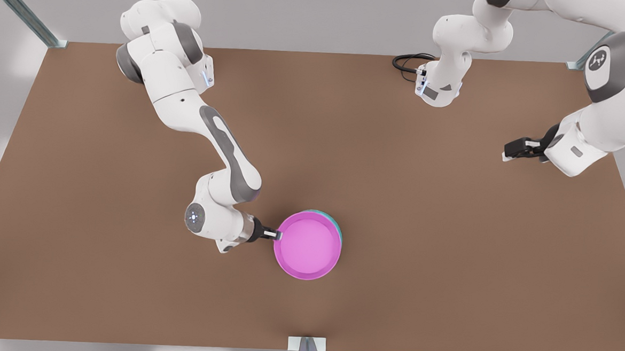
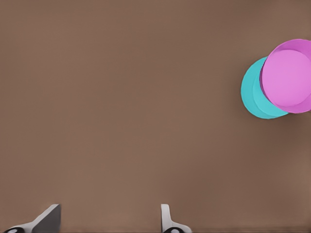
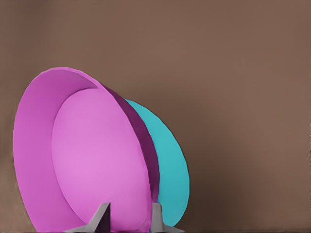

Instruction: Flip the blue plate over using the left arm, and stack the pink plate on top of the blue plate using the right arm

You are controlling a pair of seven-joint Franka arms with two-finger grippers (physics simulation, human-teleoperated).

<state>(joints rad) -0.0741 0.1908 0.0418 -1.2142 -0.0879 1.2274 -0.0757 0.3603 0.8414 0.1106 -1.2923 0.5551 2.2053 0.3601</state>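
Matt plastic pink plate (image 1: 309, 246)

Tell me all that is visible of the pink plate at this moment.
The pink plate is a round, shallow magenta dish with a low raised rim and a lighter pink, plain inside, plastic-looking. It sits open side up over the blue plate, whose turquoise edge peeks out on one side. The right gripper pinches its rim on the front view's left, one finger inside and one outside. The left gripper waits far away, open.

Pink plate (image 1: 307, 246) atop blue plate (image 1: 335, 226)
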